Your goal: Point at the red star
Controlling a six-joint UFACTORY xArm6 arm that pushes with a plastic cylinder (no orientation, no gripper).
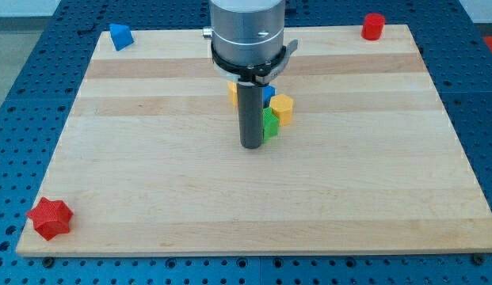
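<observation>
Fig. — Wooden table on a blue perforated base, seen from the view's bottom edge. You see the arm housing coming in from the top centre; the dark rod drops straight down from it.

End effector: a plain rod w/o jaws, so no wide/narrow state applies; it holds nothing. My tip sits on the table a bit above centre, touching or just beside the green block on that block's left; exact contact can't be told.

Central cluster, packed tight behind and to the right of the rod:
- green block, shape unclear, partly hidden by the rod;
- yellow block, hexagon-like, just right of and above the green one, touching it;
- blue block, only a sliver showing btw. rod and yellow block;
- second yellow block, peeking out at the rod's left, shape not readable.

Outliers:
- red star, the task's thing, at the table's bottom-left corner, right at the edge, well apart from my tip and the cluster;
- blue block, wedge-like, at the top-left corner;
- red block, cylinder-like, at the top edge near the top-right corner.

My tip is near the cluster, not near the red star.
</observation>
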